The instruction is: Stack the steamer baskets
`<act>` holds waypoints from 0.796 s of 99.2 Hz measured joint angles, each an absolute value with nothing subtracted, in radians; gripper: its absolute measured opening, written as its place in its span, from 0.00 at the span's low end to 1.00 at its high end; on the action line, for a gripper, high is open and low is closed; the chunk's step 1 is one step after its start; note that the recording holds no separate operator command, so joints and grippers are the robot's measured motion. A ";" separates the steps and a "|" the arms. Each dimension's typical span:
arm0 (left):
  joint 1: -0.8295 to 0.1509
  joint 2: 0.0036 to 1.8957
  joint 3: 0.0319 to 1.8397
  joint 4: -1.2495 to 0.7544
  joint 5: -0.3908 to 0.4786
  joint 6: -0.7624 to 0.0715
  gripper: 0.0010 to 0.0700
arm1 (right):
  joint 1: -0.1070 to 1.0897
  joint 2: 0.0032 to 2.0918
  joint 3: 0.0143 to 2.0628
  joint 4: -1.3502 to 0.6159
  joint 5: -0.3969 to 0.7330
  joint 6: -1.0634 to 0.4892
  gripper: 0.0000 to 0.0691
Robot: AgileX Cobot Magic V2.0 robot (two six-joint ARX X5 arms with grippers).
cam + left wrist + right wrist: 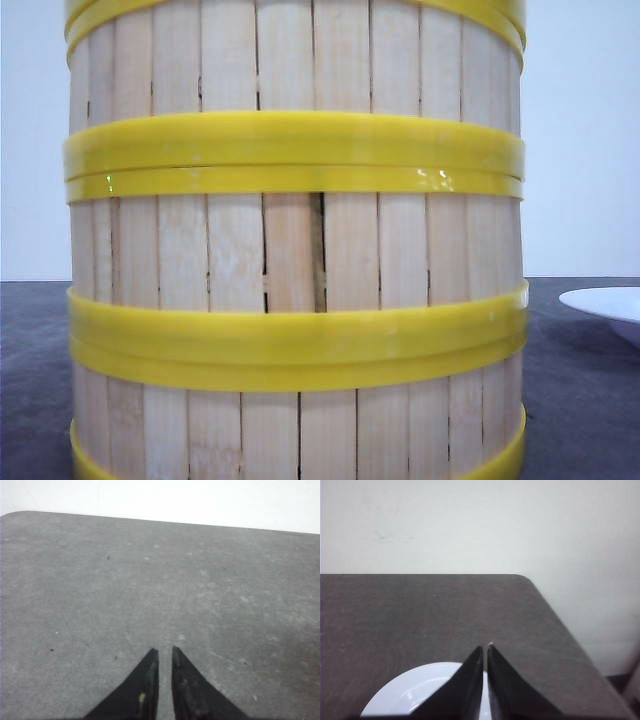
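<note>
**Both pincers shut and empty beside a finished stack**

Pincers were absent from the front view, which the baskets (295, 250) filled: three tiers stacked on the table (580, 400), the plate (610, 305) to their right. From the left wrist, the left pincer (165, 652) hung clenched, empty, over bare table. From the right wrist, the right pincer (485, 650) was clenched, empty, above the plate. Stacking looked done.

I see the steamer baskets (295, 250) overfilling the front view: stack cut off at 12 and 6 o'clock, so its top and base are unseen. White plate (610, 303) clipped at 3 o'clock. In the right wrist view the plate (415, 692) runs off at 6 o'clock, partly behind the right gripper (485, 652).
</note>
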State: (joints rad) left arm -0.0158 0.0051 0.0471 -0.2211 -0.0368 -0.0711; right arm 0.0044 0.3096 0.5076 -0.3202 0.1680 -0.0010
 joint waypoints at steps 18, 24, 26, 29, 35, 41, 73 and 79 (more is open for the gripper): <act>-0.016 0.005 0.047 -0.221 -0.037 -0.071 0.02 | -0.001 0.165 0.283 -0.218 0.085 -0.001 0.01; -0.016 0.005 0.047 -0.221 -0.037 -0.071 0.02 | -0.001 0.130 0.234 -0.219 0.068 -0.001 0.01; -0.016 0.005 0.047 -0.221 -0.037 -0.071 0.02 | -0.001 0.120 0.220 -0.219 0.064 0.000 0.01; -0.016 0.005 0.047 -0.221 -0.037 -0.071 0.02 | -0.001 0.107 0.202 -0.220 0.062 0.000 0.01; -0.016 0.005 0.047 -0.221 -0.037 -0.071 0.02 | -0.002 0.085 0.173 -0.219 0.060 0.001 0.01; -0.016 0.005 0.047 -0.221 -0.037 -0.071 0.02 | -0.007 0.066 0.153 -0.218 0.059 0.004 0.01; -0.016 0.005 0.047 -0.221 -0.038 -0.071 0.02 | -0.017 0.020 0.042 -0.160 0.059 0.005 0.01; -0.016 0.005 0.047 -0.221 -0.038 -0.071 0.02 | -0.017 0.009 0.022 -0.159 0.054 0.008 0.01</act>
